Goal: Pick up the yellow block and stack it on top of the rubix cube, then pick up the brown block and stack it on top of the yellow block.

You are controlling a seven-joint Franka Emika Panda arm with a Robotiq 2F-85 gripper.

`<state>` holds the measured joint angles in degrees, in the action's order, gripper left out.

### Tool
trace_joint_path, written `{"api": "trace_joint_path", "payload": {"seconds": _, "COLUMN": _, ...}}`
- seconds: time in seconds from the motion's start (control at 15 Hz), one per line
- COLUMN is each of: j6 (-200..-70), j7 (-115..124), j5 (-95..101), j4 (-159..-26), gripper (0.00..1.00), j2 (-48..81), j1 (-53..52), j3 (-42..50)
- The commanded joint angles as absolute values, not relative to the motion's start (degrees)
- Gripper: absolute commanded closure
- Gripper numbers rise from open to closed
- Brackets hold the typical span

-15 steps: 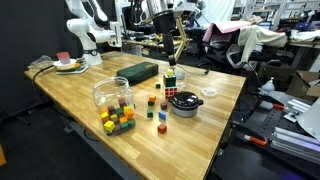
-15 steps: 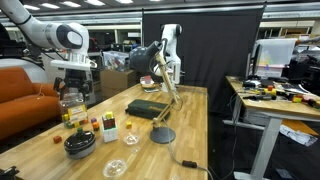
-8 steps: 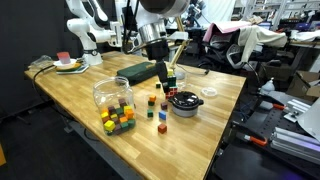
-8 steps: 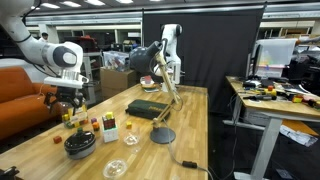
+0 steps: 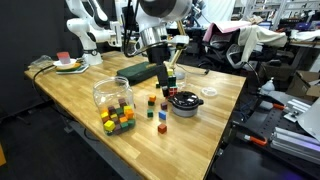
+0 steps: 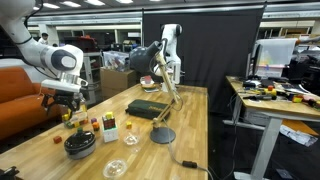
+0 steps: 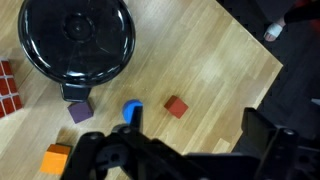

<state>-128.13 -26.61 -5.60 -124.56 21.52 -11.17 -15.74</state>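
Rubix cube (image 7: 6, 86) sits on the wooden workbench (image 5: 72, 90) in a cluttered lab (image 5: 285, 45), end effector (image 7: 176, 136) jaws apart.

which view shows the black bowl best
The wrist view: the black bowl fills its upper left, seen from above, though the frame crops its top. Both exterior views show it only small, from an oblique angle.

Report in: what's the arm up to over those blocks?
Gripper open, empty, above small blocks. Rubix cube stacked; brown block on table. Black bowl crowds the cube.
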Motion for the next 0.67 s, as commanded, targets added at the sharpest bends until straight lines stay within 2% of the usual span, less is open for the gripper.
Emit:
{"api": "trace_joint_path", "payload": {"seconds": 0.0, "j6": -128.05, "j7": -26.37, "j5": -5.3, "j4": -124.45, "gripper": 0.0, "j2": 21.62, "j1": -10.57, "j3": -16.36}}
{"api": "trace_joint_path", "payload": {"seconds": 0.6, "j6": -133.76, "j7": -17.03, "j5": -4.57, "j4": -125.46, "gripper": 0.0, "j2": 26.04, "j1": -15.77, "j3": -18.41}}
